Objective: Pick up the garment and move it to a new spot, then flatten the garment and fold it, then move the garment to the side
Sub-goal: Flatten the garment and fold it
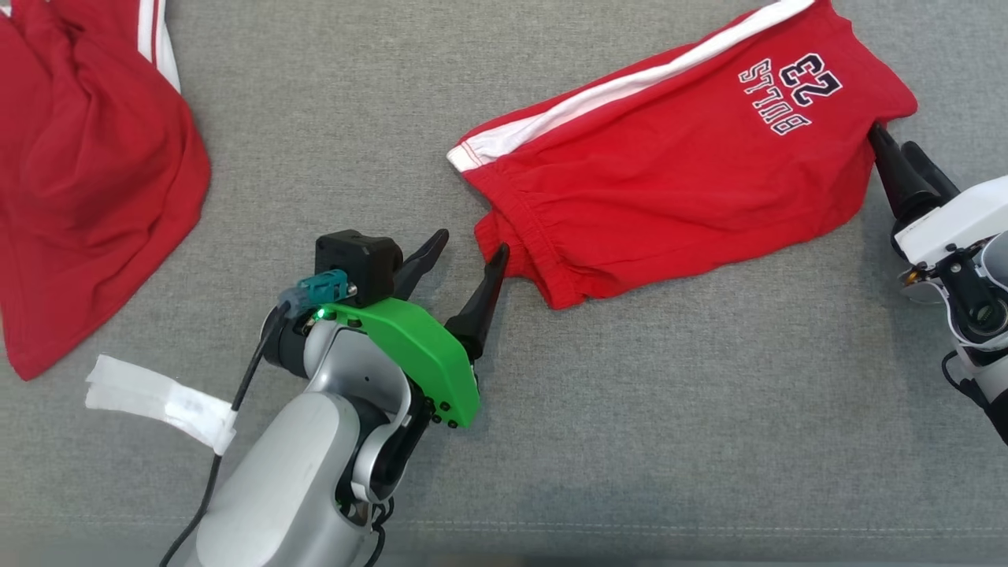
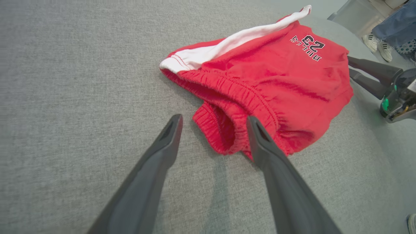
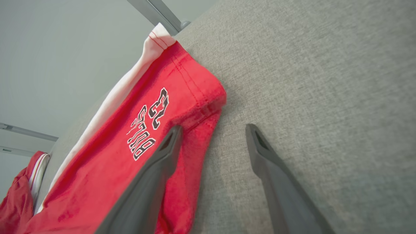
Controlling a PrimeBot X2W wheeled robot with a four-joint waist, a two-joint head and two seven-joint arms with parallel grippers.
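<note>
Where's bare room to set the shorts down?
Bare: grey surface between the red shorts and the near edge; also far centre, between the second red garment and the shorts. Crowded: both shorts ends, left end effector at the waistband, right end effector at the hem; white tape far left.

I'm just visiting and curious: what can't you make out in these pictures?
Other red garment: head view, cut off by top and left edges.
Right hand: head view, how firmly its fingertip touches the red shorts is unclear.
Person: left wrist view, legs and shoes; edge cuts off the rest.
</note>
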